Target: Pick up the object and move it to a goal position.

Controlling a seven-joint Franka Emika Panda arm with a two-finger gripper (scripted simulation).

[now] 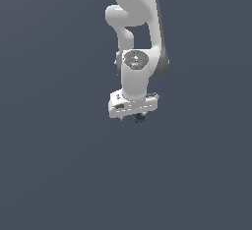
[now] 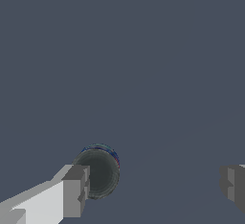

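Jaws wide on our gripper, and we see the object just beside one fingertip, ungripped.

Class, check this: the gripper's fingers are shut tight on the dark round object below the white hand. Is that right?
Not quite. In the wrist view the gripper is open: its fingers stand wide apart, and the dark round object sits beside one of them, not clamped. It does lie below the white hand.

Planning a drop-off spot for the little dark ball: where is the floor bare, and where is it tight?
The grey floor lies bare on all sides of the arm in the exterior view. It is crowded only under the pincer: the dark ball sits against one finger, with bare floor between it and the other finger.
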